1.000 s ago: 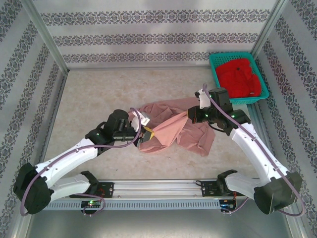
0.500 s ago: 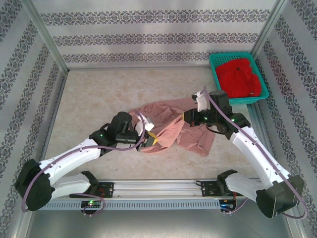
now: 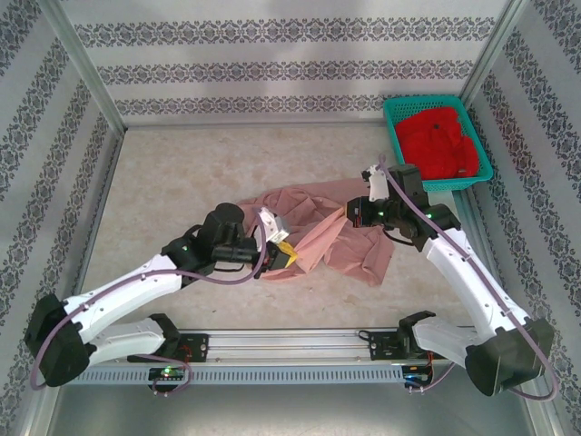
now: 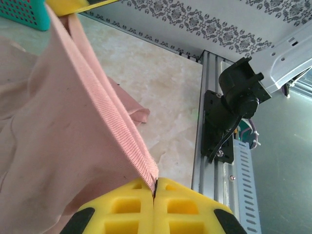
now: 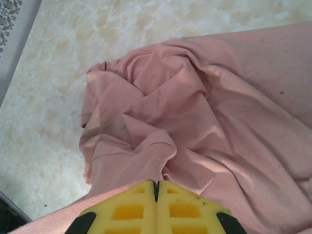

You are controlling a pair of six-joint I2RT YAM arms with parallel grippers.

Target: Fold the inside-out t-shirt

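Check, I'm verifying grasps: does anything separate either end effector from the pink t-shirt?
Nothing visible. The left end effector is shut on the dusty salmon-pink cloth t-shirt, at a ribbed edge; the right end effector on its fabric.

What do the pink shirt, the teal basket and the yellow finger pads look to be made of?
t-shirt: soft knit cloth, likely cotton jersey, matte; the hem is ribbed and it drapes in loose folds.
basket: probably moulded plastic with a slight sheen; teal lattice walls.
finger pads: yellow and matte with gridded recesses; plastic or firm rubber, can't tell which.

No legible text or labels.
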